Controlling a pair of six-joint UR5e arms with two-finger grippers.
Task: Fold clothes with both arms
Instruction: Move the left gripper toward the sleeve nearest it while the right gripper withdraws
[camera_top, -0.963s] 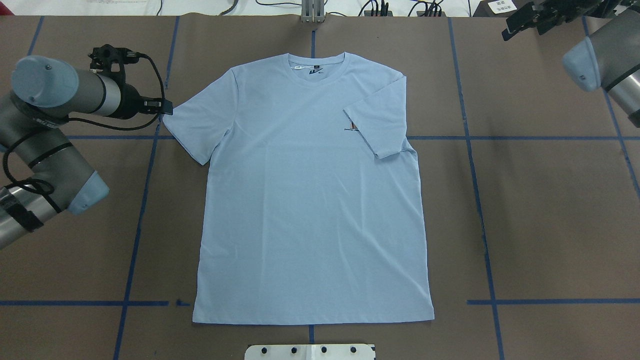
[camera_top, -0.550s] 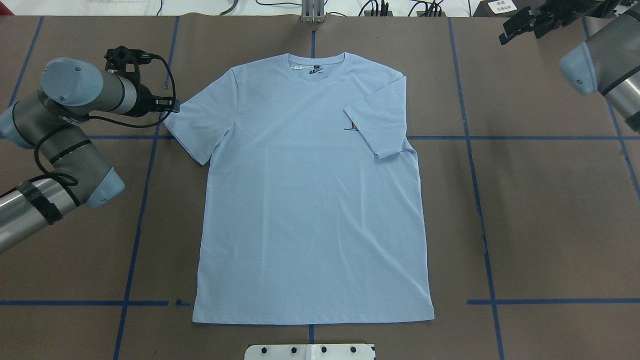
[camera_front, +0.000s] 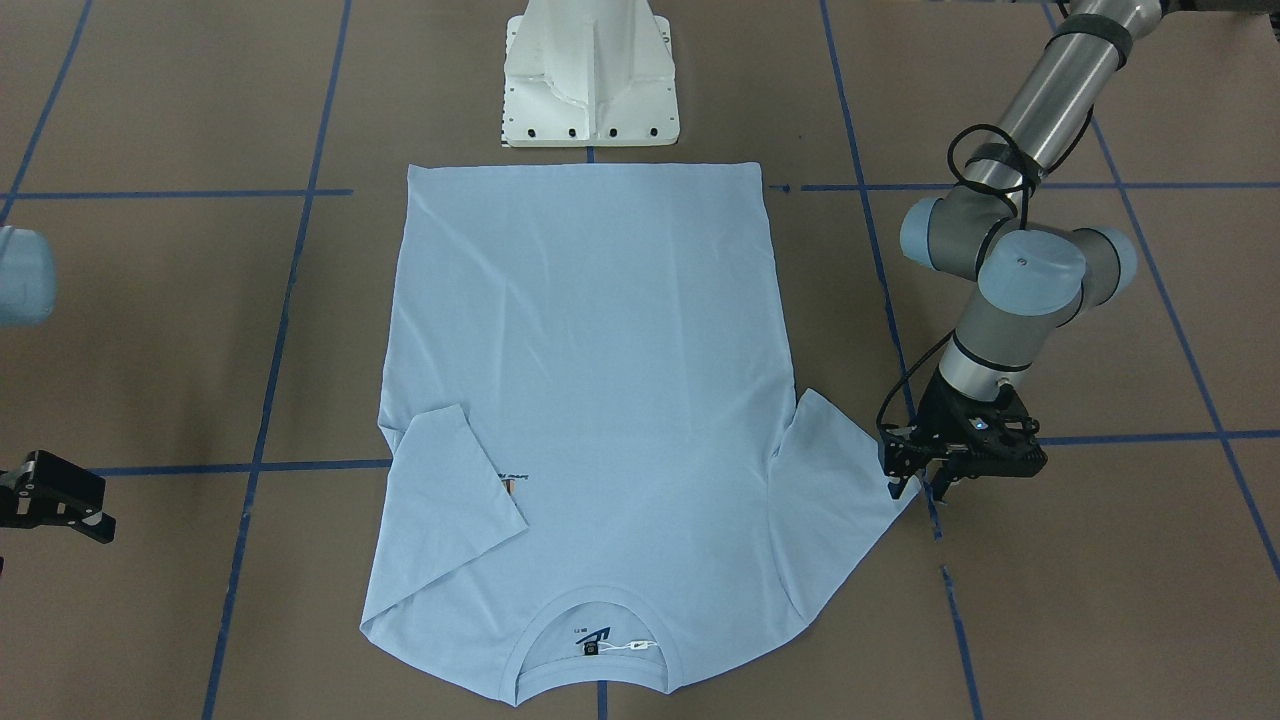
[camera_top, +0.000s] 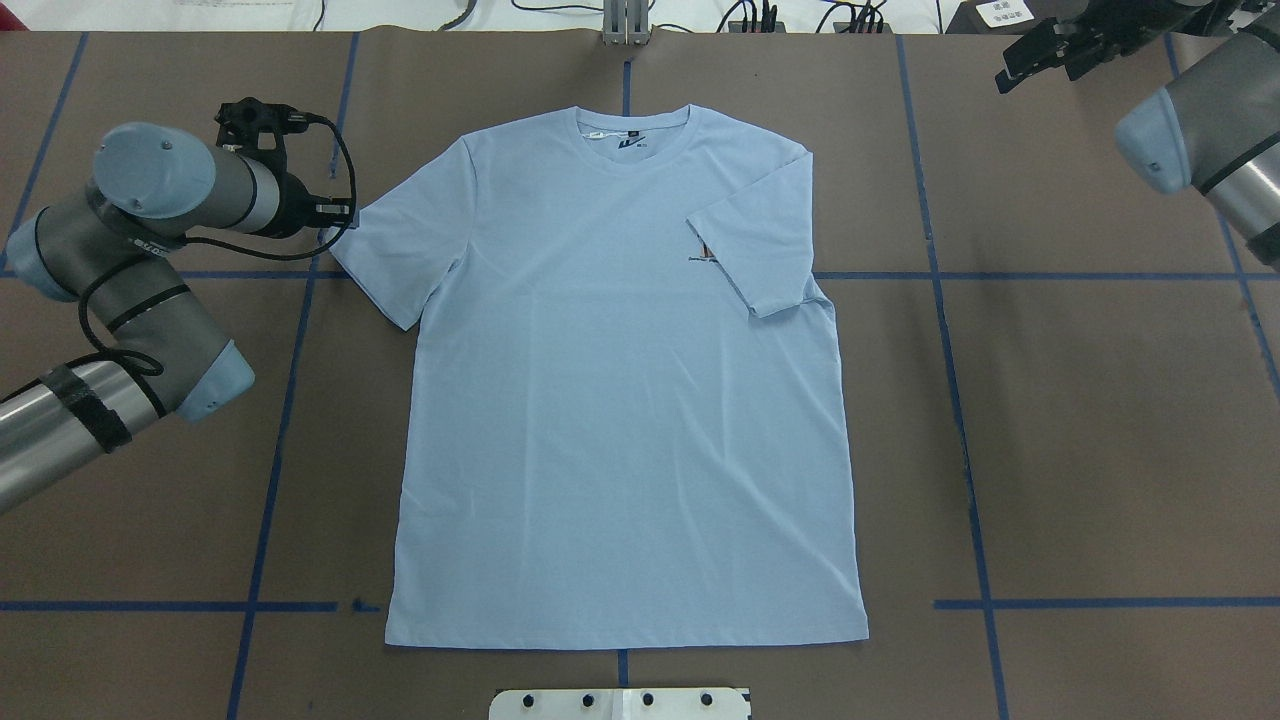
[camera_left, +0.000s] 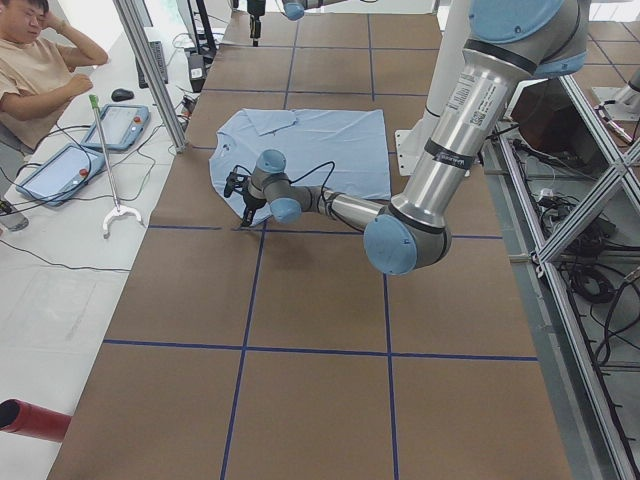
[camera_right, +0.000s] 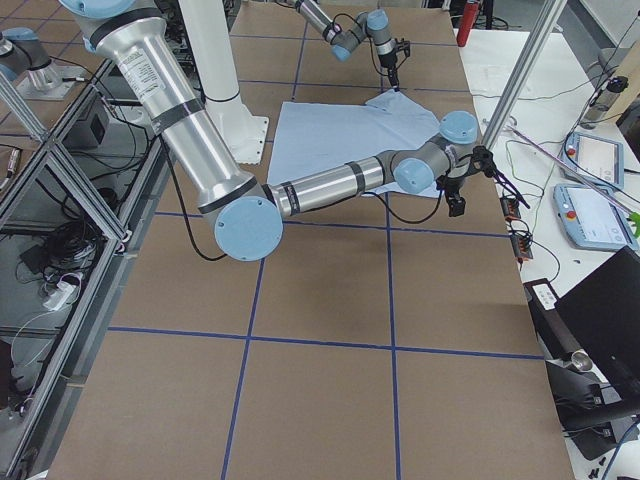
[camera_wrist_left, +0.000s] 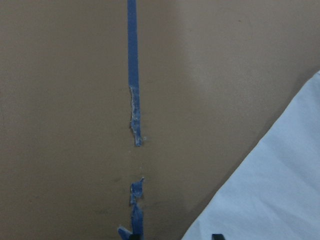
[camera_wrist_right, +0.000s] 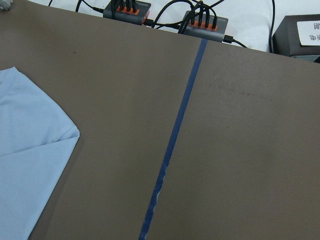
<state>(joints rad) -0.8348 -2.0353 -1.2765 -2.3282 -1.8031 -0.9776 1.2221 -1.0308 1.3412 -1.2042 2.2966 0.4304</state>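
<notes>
Light blue T-shirt (camera_top: 620, 420): flat on brown table (camera_top: 1100, 450), collar away from robot. Left gripper (camera_front: 917, 488): jaws parted, empty, at outspread sleeve (camera_top: 400, 250) tip. Right gripper (camera_top: 1045, 50): clear of shirt; jaws open.

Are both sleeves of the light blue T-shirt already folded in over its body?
No, only the right-side sleeve is folded onto the T-shirt; the left-side sleeve lies spread flat on the table.

Your tabletop (camera_top: 1100, 450) is covered in brown paper gridded with blue tape (camera_top: 965, 450); power strips (camera_wrist_right: 127, 8) line its far edge, and an aluminium frame post rises at the middle of that edge
</notes>
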